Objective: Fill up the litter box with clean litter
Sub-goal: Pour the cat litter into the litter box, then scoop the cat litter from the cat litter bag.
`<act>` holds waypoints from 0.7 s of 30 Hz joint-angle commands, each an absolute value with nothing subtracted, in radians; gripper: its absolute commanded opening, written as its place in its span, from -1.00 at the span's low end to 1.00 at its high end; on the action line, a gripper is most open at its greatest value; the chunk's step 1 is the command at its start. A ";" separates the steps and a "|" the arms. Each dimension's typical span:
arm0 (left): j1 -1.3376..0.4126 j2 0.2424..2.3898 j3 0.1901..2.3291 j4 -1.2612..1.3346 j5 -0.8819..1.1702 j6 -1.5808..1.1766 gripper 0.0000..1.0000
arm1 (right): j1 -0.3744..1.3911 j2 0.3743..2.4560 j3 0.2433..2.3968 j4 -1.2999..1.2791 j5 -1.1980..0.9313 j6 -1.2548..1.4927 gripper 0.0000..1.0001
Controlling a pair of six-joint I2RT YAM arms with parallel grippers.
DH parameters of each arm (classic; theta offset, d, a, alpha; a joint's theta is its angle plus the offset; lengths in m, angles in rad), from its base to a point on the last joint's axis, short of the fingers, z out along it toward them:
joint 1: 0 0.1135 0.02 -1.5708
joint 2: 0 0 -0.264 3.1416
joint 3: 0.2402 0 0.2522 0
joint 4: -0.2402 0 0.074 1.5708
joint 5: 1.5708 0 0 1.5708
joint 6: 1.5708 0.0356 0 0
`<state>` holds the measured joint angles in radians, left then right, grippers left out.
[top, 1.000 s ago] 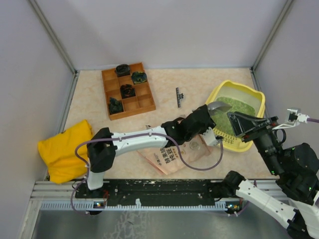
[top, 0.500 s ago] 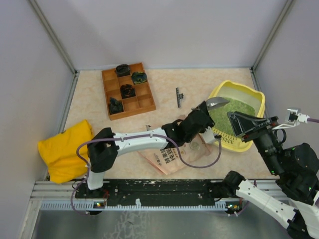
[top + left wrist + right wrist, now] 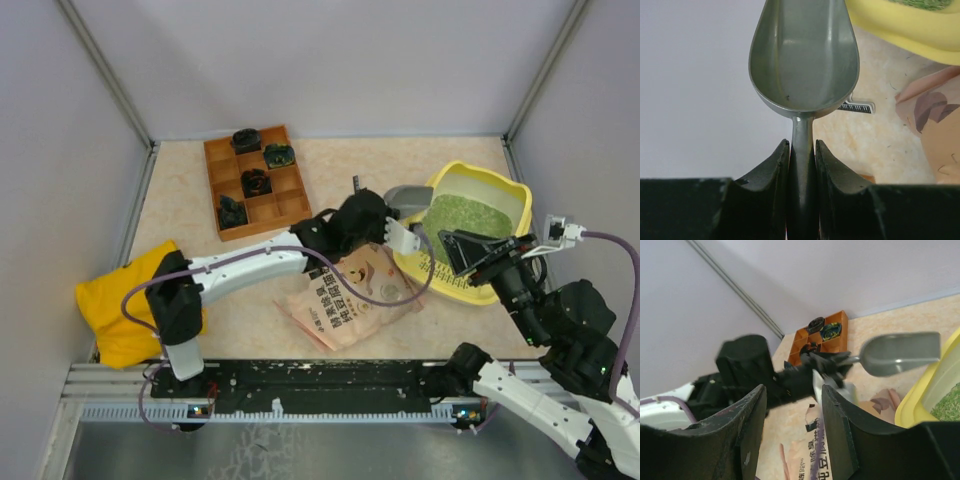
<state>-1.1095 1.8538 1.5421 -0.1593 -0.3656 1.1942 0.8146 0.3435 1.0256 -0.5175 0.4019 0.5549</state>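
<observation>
Left gripper: closed tight on the thin handle of the grey scoop, one finger on each side of the stem.
Grey scoop: bowl points away from the wrist and shows bare grey metal inside. From the right wrist it sits roughly level, lifted off the table.
Scoop position: from overhead the scoop is just outside the left rim of the litter box, not over the granules.
Left arm: stretched diagonally across the table, its gripper above the upper end of the pink pouch.
Right gripper: fingers spread apart with only air between them.
Right gripper position: overhead it hangs over the near part of the litter box. It is not in contact with the rim.
Litter box: yellow tray at the right side of the table, near the back corner. Its rim fills the lower right of the right wrist view.
Clean litter: green grainy layer lying inside the box, covering most of the visible floor.
Pink pouch: flat on the table, left of the box and touching or just beside its near-left corner.
Black toothed strip: on the table beyond the scoop.
Wooden tray: back left, with dark objects in several compartments.
Yellow cloth bag: near-left edge, well apart from the box.
</observation>
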 commanded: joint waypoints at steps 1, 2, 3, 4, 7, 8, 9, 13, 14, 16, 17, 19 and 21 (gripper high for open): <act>-1.021 1.669 1.509 -0.199 -0.222 0.852 -1.00 | 0.810 0.355 0.998 -0.523 0.383 0.561 -0.03; -0.998 1.636 1.482 -0.198 -0.197 0.806 -1.00 | 0.809 0.355 0.987 -0.526 0.378 0.561 -0.03; -0.976 1.605 1.445 -0.197 -0.171 0.760 -1.00 | 0.809 0.357 0.976 -0.526 0.371 0.564 -0.03; -0.953 1.573 1.415 -0.197 -0.157 0.714 -1.00 | 0.809 0.359 0.964 -0.526 0.362 0.567 -0.03; -0.892 1.482 1.336 -0.217 -0.116 0.600 -0.99 | 0.809 0.373 0.925 -0.527 0.333 0.581 -0.03; -0.874 1.456 1.318 -0.242 -0.104 0.569 -0.99 | 0.809 0.380 0.915 -0.529 0.321 0.582 -0.03; -0.858 1.432 1.303 -0.269 -0.101 0.537 -0.99 | 0.809 0.387 0.905 -0.532 0.308 0.584 -0.03; -0.810 1.320 1.240 -0.416 -0.097 0.470 -0.99 | 0.809 0.415 0.872 -0.539 0.275 0.589 -0.03; -0.799 1.291 1.220 -0.445 -0.097 0.459 -0.99 | 0.809 0.419 0.863 -0.540 0.270 0.589 -0.03; -0.783 1.241 1.193 -0.511 -0.104 0.443 -0.99 | 0.809 0.429 0.847 -0.539 0.268 0.591 -0.03; -0.775 1.217 1.185 -0.544 -0.106 0.439 -0.99 | 0.808 0.433 0.841 -0.541 0.269 0.591 -0.03; -0.760 1.174 1.183 -0.622 -0.110 0.433 -0.99 | 0.809 0.443 0.835 -0.550 0.272 0.591 -0.03; -0.747 1.126 1.183 -0.692 -0.094 0.440 -0.99 | 0.809 0.454 0.828 -0.554 0.275 0.591 -0.03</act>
<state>-0.7696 1.2259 1.1763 -0.5480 -0.1253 0.4816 0.8146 0.4355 0.8253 -0.5766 0.2829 0.5869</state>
